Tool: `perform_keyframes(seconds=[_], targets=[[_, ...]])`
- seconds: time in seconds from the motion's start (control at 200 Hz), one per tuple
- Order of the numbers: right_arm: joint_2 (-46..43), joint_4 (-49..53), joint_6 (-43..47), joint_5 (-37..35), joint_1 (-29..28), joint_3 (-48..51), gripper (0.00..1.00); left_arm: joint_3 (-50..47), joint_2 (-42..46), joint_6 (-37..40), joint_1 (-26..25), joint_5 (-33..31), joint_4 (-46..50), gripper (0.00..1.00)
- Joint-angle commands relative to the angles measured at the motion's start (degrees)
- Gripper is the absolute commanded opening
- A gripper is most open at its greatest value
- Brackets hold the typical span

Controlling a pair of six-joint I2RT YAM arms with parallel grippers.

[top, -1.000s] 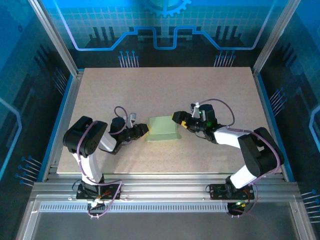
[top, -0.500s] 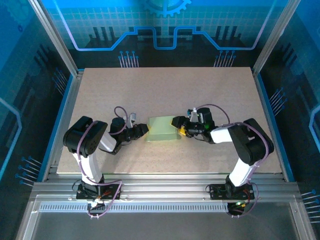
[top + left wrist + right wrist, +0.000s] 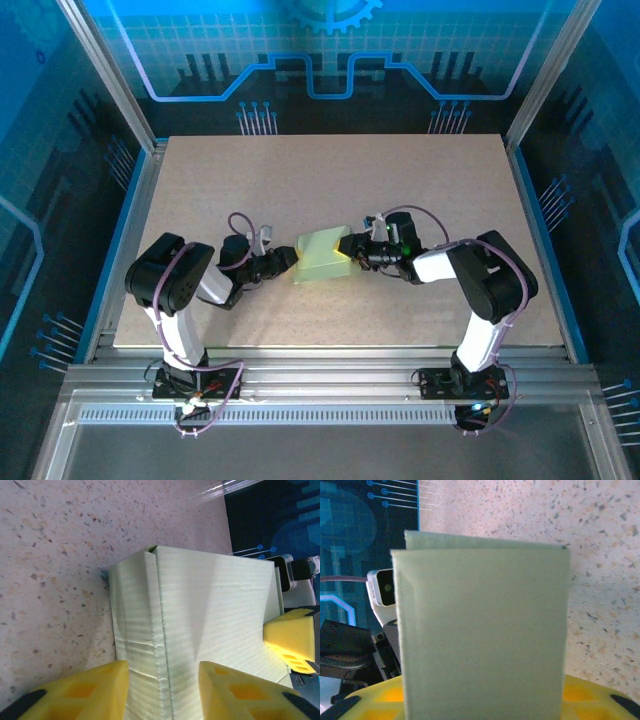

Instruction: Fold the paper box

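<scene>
Box [image 3: 320,258] long axis runs left-right; R fingers [image 3: 585,700] pinch right end, L fingers [image 3: 85,690] straddle left end, grip unclear.

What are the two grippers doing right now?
Left gripper: straddles the paper box; whether it grips cannot be told.
Right gripper: closed on the paper box's edge.
</scene>
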State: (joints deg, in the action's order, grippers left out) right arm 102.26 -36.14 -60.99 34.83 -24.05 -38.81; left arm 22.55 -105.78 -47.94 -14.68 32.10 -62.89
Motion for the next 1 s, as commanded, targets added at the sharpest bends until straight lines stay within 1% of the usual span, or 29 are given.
perform_keyframes(seconds=[0.0, 0.05, 0.11, 0.195, 0.29, 0.31, 0.355, 0.41, 0.475, 0.545, 0.605, 0.64, 0.705, 0.785, 0.821, 0.921, 0.996], targets=[[-1.87, 0.82, -0.41, 0.99, 0.19, -0.84, 0.42, -2.59, -0.63, 1.14, 0.35, -3.47, 9.63, 0.50], [-1.98, 0.47, -0.94, 1.20, 0.45, -0.72, 0.41, -2.68, 0.86, 1.23, 0.35, -3.66, 9.80, 0.55], [-2.53, 0.41, -1.23, 1.55, 0.90, -0.66, 0.41, -2.98, 3.27, 1.81, 0.35, -4.42, 9.73, 0.64], [-4.12, 1.51, -1.39, 1.36, 1.78, -0.58, 0.41, -3.43, 8.12, 3.61, 0.26, -6.07, 10.30, 0.75], [-6.26, 3.33, -1.21, 1.64, 3.40, -0.39, 0.41, -3.41, 15.19, 7.71, 0.18, -9.17, 12.80, 0.87], [-6.74, 3.69, -1.32, 1.87, 3.82, -0.31, 0.41, -3.26, 16.72, 9.42, 0.18, -10.02, 13.77, 0.90], [-7.92, 4.57, -1.32, 2.16, 4.88, -0.30, 0.42, -2.59, 20.51, 12.73, -0.04, -11.72, 16.22, 0.94], [-9.42, 6.06, -1.32, 2.77, 6.16, -0.31, 0.43, -1.76, 25.05, 18.60, -0.62, -14.28, 19.01, 0.99], [-11.27, 7.66, -1.56, 3.74, 8.01, -0.69, 0.43, -0.38, 29.54, 25.97, -1.91, -18.99, 22.52, 0.99], [-13.36, 10.15, -1.69, 4.95, 9.95, -1.37, 0.42, 1.89, 32.82, 35.65, -3.68, -21.49, 25.98, 0.99], [-15.18, 12.81, -1.59, 6.01, 11.61, -2.41, 0.42, 3.57, 34.27, 42.86, -5.50, -24.39, 26.89, 0.99], [-16.06, 14.51, -1.54, 6.50, 12.60, -3.06, 0.42, 3.74, 34.57, 48.60, -6.50, -24.81, 25.27, 0.99], [-17.61, 17.02, -1.74, 7.86, 14.51, -4.34, 0.43, 2.88, 34.26, 59.41, -8.84, -25.95, 19.13, 0.99], [-18.94, 19.55, -1.85, 9.83, 16.80, -5.72, 0.43, 1.63, 32.38, 73.82, -10.46, -22.01, 12.85, 0.99], [-19.51, 20.32, -1.85, 10.45, 17.68, -6.23, 0.43, 1.31, 31.24, 79.96, -11.13, -21.40, 10.42, 0.99], [-21.03, 24.09, -1.72, 11.95, 19.74, -7.35, 0.43, 1.42, 28.37, 90.76, -12.74, -20.34, 5.08, 0.99], [-22.16, 25.08, -2.31, 12.50, 20.84, -7.62, 0.42, 3.06, 27.34, 97.96, -15.45, -22.29, 5.86, 0.99]])
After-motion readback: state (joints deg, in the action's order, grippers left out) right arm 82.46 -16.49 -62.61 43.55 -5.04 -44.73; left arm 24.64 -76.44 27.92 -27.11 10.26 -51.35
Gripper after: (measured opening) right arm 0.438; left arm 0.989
